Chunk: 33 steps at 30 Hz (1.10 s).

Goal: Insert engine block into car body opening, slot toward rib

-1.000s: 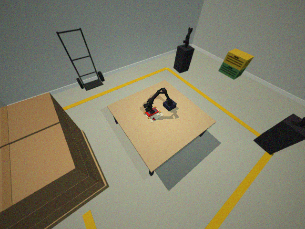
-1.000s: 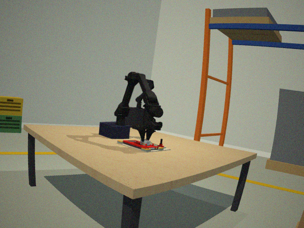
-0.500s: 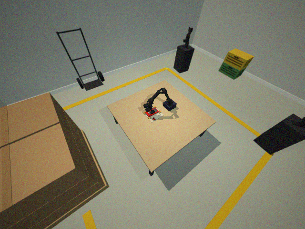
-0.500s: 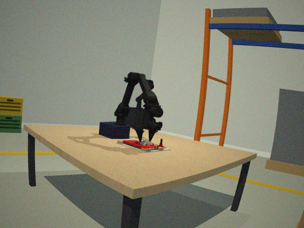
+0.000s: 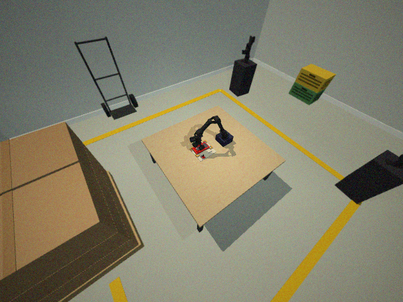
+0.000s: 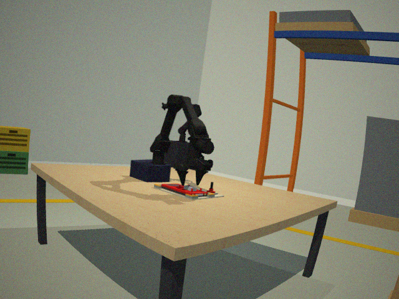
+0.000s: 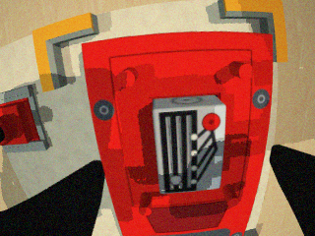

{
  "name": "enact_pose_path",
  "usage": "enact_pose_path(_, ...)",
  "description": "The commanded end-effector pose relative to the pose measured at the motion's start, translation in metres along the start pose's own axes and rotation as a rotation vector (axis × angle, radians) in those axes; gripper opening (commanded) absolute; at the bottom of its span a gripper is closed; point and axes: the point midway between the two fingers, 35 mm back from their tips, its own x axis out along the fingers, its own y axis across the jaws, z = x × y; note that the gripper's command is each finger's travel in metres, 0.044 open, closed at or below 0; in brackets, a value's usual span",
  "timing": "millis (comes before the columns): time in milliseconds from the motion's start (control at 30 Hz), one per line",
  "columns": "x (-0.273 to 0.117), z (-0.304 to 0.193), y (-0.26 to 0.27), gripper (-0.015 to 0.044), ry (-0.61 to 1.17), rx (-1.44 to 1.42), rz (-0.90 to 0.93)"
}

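The engine block [image 7: 189, 147] [image 6: 192, 188] is light grey with a black striped top and a red cap. It sits in the opening of the red car body [image 7: 95, 59] [image 6: 170, 187] [image 5: 194, 151], inside the raised rim, and looks roughly upright. How deep it sits, the rib and the slot cannot be made out. My gripper [image 7: 191, 163] [image 6: 191, 184] is wide open and holds nothing. Its black fingers stand well apart on either side of the block, with gaps to it, near the body's outer sides. Whether the fingertips touch the body is unclear.
Orange corner brackets [image 7: 41, 39] [image 7: 281, 34] stand at the body's corners on a pale base plate [image 7: 162, 22]. A small red part in a grey holder [image 7: 41, 130] is to the left in the wrist view. The arm's dark blue base block [image 5: 224, 140] [image 6: 144, 171] stands nearby.
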Motion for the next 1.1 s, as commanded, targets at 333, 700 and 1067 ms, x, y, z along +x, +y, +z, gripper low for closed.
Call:
enact_pose_path(333, -0.0089, 0.0020, -0.0005, 0.0440, -0.008, -0.002, 0.001)
enact_pose_path(700, -0.0089, 0.0020, -0.0005, 0.0177, -0.008, -0.002, 0.001)
enact_pose_path(1067, -0.0089, 0.0020, -0.0005, 0.0000, -0.008, -0.002, 0.001)
